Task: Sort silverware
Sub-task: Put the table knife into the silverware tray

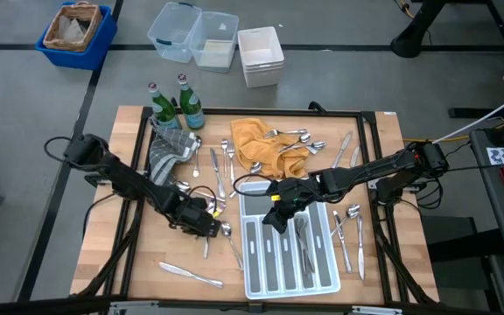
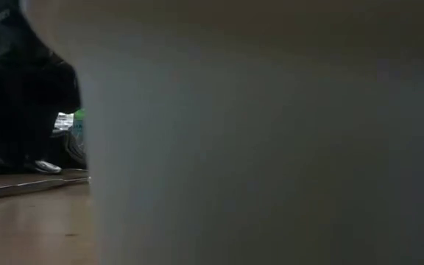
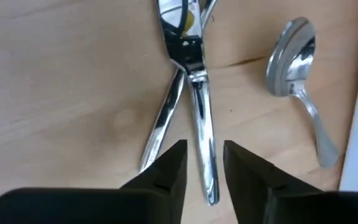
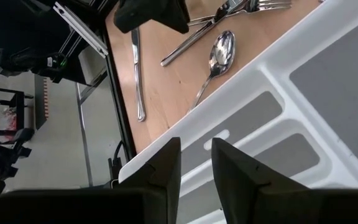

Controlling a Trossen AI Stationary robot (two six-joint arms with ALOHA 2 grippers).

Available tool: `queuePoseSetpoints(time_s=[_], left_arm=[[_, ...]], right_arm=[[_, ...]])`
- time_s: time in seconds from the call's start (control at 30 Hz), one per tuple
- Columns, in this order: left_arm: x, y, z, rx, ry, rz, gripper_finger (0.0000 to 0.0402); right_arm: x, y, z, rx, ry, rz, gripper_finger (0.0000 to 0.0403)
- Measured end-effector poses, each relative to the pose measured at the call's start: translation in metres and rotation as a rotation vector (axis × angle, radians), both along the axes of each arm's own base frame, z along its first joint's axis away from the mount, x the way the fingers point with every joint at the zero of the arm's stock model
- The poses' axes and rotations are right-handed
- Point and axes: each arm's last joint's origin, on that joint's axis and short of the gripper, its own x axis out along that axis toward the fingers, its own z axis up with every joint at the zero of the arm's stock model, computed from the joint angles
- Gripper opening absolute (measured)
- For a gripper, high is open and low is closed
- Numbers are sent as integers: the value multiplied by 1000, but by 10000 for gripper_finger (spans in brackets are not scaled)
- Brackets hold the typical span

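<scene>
Wooden table [image 3: 55, 74]; silverware handle [image 3: 202, 134] between left fingers [image 3: 174, 171].

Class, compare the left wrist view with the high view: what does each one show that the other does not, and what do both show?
Only the left wrist view shows the left gripper with its fingers apart, straddling the handle of one of two crossed pieces of silverware lying on the wood.

Only the high view shows the whole scene: the white tray, the right gripper over the tray, the yellow cloth, the green bottles and the bins beyond the table.

Both show the wooden table and a spoon lying just beside the tray's edge.
</scene>
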Motion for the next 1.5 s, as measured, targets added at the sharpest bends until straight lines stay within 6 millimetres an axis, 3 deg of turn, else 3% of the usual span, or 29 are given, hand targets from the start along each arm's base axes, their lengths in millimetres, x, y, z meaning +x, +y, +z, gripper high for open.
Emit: queuePoseSetpoints(time_s=[0.37,1.5], left_arm=[[11,-2,-13,-5,-12,58,96],[8,-1,-9,-20,25,110,76]], right_arm=[[0,0,0,-11,-3,-13,92],[0,0,1,-38,-25,35,92]])
